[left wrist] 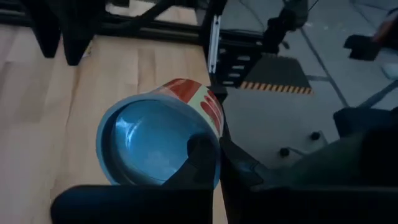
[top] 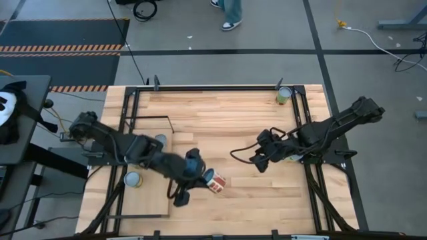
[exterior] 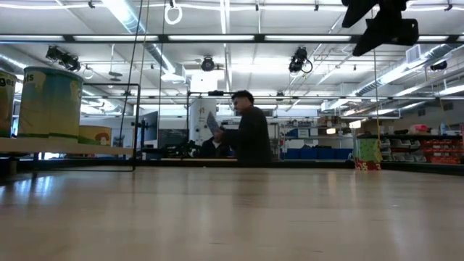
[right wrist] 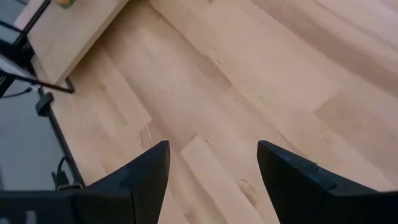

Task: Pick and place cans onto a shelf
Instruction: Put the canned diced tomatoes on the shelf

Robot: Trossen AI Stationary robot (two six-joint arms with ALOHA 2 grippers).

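My left gripper [top: 203, 175] is shut on a can [top: 215, 181] with red and pale sides and a hollow pale-blue end [left wrist: 146, 146], just right of the shelf [top: 150, 200], near the table's middle. The shelf is a light-wood board in a black frame on the table's left. Three cans stand on it; all show in the low view [exterior: 51, 101]. A green can [top: 285, 95] stands at the table's far right corner. My right gripper [top: 255, 162] is open and empty over the table's right half. My left gripper holds the can by its side wall at the rim [left wrist: 214, 140] of the pale-blue end. One finger [left wrist: 199, 155] lies inside the hollow end and the other [left wrist: 245, 171] outside the wall. The can is tipped on its side, blue end toward the wrist, and looks clear of the table.
Black frame rails run along the table's left and right sides [top: 313, 180]. Bare tabletop [top: 227, 120] lies between the two arms and the far edge. A person [exterior: 250, 134] stands in the room behind the table. The shelf's corner shows in the right wrist view [right wrist: 68, 37].
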